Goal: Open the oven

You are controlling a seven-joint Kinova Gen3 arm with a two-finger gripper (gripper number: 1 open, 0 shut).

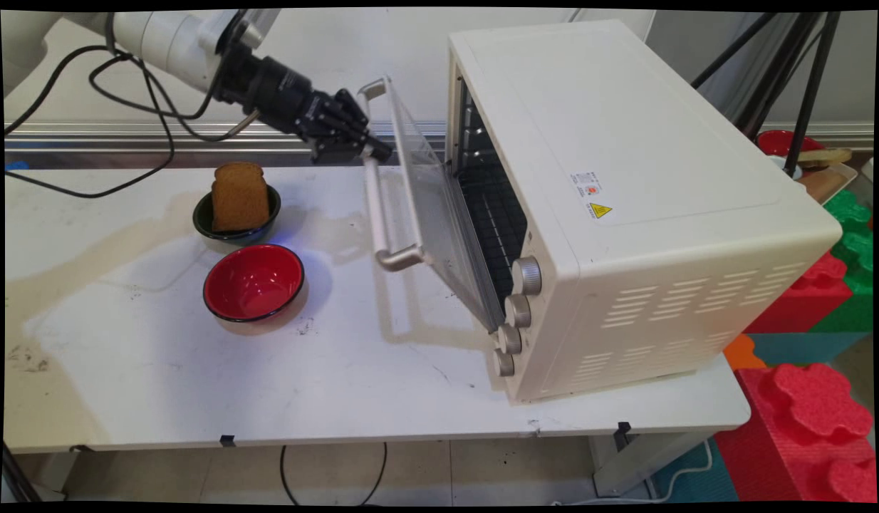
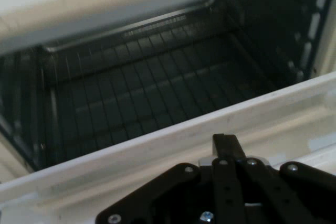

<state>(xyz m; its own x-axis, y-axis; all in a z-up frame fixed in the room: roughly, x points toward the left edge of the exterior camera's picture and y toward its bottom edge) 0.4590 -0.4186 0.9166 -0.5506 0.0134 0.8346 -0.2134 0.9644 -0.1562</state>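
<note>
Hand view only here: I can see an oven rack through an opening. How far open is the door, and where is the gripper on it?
Observer: In the main view the oven door is partly open. It tilts out from its top edge and is nowhere near flat.
Operator: And the gripper?
Observer: The gripper is at the far end of the door's handle, the end towards the wall.
Operator: Anything on the table beside it?
Observer: Left of the door, a slice of toast stands in a dark bowl. An empty red bowl sits nearer the camera.
</note>
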